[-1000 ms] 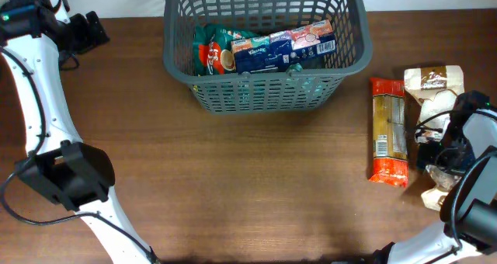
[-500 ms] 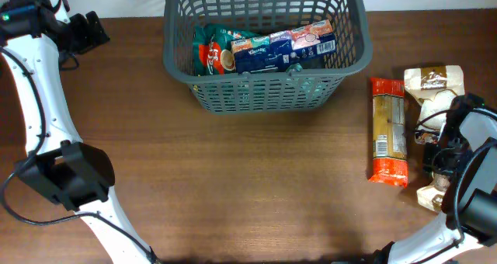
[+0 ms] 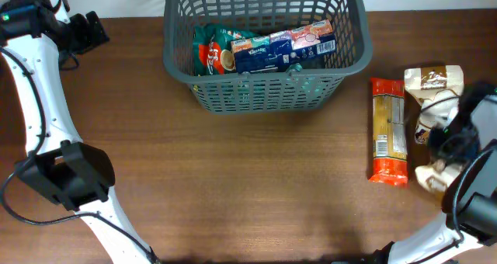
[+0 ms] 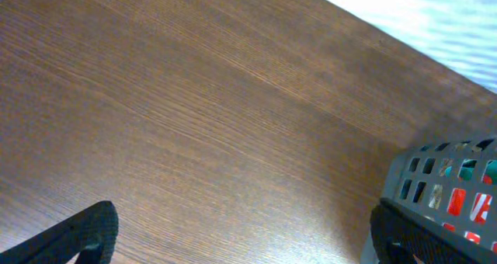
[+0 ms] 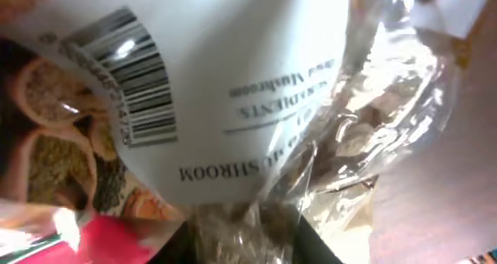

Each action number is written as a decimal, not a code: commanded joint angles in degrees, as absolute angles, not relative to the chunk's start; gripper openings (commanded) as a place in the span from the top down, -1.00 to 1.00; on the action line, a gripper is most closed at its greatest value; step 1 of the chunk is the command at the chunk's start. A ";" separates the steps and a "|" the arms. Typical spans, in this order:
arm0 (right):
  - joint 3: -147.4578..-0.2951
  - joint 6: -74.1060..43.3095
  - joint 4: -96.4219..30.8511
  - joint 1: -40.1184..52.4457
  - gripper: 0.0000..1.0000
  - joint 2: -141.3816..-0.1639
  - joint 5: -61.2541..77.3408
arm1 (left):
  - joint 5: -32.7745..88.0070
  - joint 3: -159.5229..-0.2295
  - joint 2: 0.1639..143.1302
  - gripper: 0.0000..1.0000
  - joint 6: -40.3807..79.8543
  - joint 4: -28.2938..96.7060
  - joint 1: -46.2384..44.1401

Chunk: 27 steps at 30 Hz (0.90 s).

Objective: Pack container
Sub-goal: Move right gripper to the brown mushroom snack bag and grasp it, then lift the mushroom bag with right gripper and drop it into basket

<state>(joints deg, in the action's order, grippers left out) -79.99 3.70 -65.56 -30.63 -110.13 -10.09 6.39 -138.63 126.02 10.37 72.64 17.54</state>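
Observation:
The container, a dark grey lattice basket, stands at the back centre and holds a blue tissue pack and a green snack bag. Its corner shows in the left wrist view. A clear mushroom bag with a white label lies at the far right. My right gripper is over its middle. In the right wrist view the jaws pinch the crinkled plastic of the mushroom bag. My left gripper stands open over bare table at the back left, its fingers wide apart.
A red pasta package lies lengthwise just left of the mushroom bag, its red edge visible beside the right fingers. White cloth borders the table's far edge. My left arm's base sits at the near left.
My right gripper has closed on the mushroom bag and shifted slightly toward the back. The bag's near end has been pulled up toward it. The left arm has not moved.

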 commanded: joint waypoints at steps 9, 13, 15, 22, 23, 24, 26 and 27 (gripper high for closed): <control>-119.59 -2.48 -84.42 -29.06 0.62 -106.96 3.84 | 5.98 -138.52 126.02 -0.99 11.11 72.53 17.69; -136.29 -2.46 -90.28 -24.80 0.62 -106.74 12.60 | 5.98 -138.52 126.02 -0.99 11.11 72.53 17.69; -143.81 -2.48 -91.26 -21.34 0.67 -106.74 15.29 | 5.98 -138.52 126.02 -0.99 11.11 72.53 17.69; -159.65 -1.93 -85.36 -4.21 0.92 -106.74 15.86 | 5.98 -138.52 126.02 -0.99 11.11 72.53 17.69; -159.81 -1.41 -83.64 -1.89 0.92 -106.74 15.86 | 5.98 -138.54 126.02 -0.99 11.11 72.53 17.69; -159.74 -0.45 -81.82 0.71 0.92 -106.76 15.84 | 5.98 -138.52 126.02 -0.98 11.11 72.53 17.69; -159.35 1.06 -79.18 4.58 0.93 -107.26 15.38 | 5.98 -138.52 126.02 -0.99 11.11 72.53 17.69; -159.11 1.26 -78.04 6.26 0.93 -107.66 14.57 | 5.98 -138.52 126.02 -0.99 11.11 72.53 17.69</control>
